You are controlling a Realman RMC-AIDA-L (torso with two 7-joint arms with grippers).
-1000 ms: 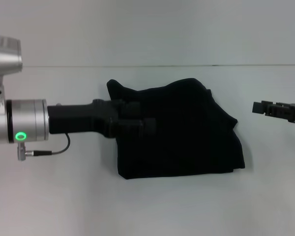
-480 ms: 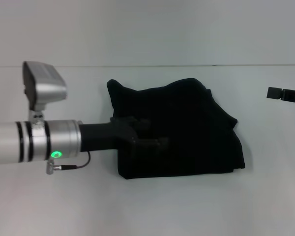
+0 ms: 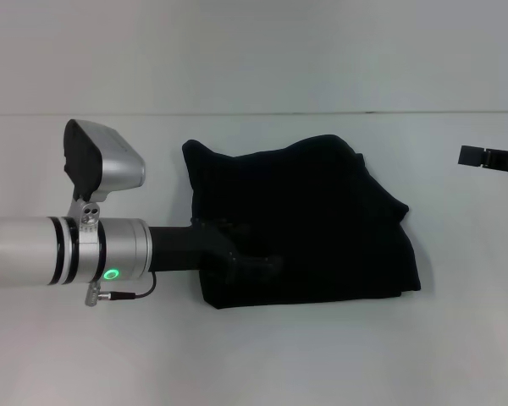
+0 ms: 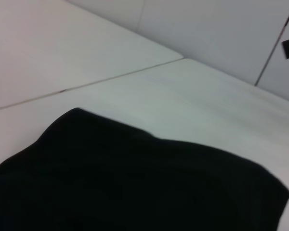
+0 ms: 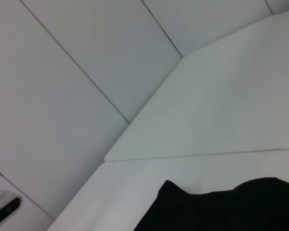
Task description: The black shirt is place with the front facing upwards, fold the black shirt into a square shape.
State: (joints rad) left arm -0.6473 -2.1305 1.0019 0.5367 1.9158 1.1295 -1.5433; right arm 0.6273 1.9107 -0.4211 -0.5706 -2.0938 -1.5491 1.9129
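White counter (image 3: 322,355) fills most of the head view, w/ a thin seam across it. The shirt (image 3: 322,228) lies near the middle of the counter, folded into a rough block: near edge fairly straight, far edge lumpy, w/ a pointed corner sticking up at its far left and a bulge on the right side. No lettering or label visible, just plain black cloth.

Left arm comes in from the left, low over the counter; silver forearm w/ a green light, wrist cam on top, thin cable underneath. Left hand (image 3: 254,258) sits on the shirt's near-left part, black on black, its fingers apart, but can't tell whether they pinch cloth. Left wrist view shows black cloth close up, w/ bare counter beyond it.

Right hand (image 3: 478,156) is at the right edge of the head view, well apart from the shirt, only its tip in frame; state can't be told. Right wrist view shows just a bit of the shirt's edge, plus counter and wall.
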